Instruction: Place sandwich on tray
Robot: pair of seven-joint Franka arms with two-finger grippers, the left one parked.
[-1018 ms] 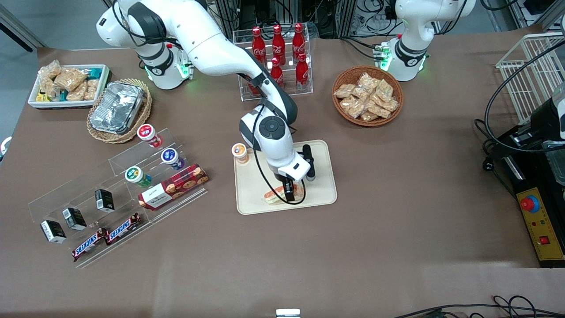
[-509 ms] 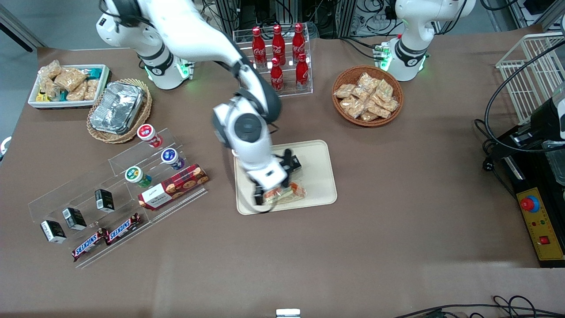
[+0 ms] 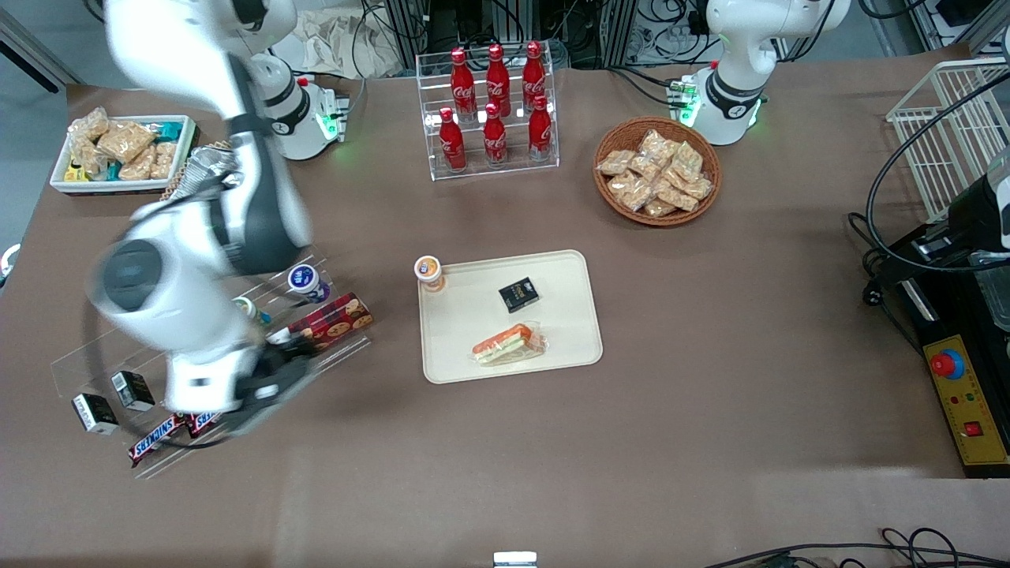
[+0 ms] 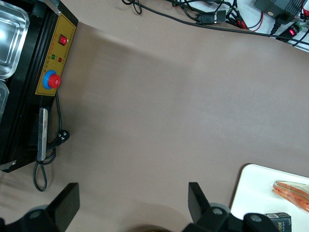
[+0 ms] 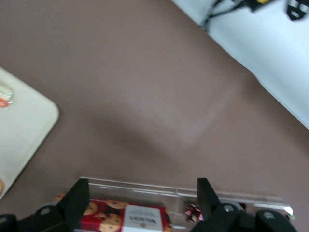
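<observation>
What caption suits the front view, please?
Sandwich lies on tray; open gripper hangs above snack shelf.

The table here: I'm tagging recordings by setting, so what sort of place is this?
Likely a robotics lab staged as a snack shop: cola bottles on a clear rack, sandwich on a tray, emergency-stop box. The open gripper hovers above the biscuit box.

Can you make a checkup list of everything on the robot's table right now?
Surface: brown table, flat.
Job's things: sandwich lies on the tray.
Clutter: black box and orange-lid cup on tray; cola bottles; snack basket; biscuit box; Snickers bars.
Grippers: gripper open, empty, above the biscuit box, toward the working arm's end.
Cables: black cable near control box.
Surroundings: wire rack.
</observation>
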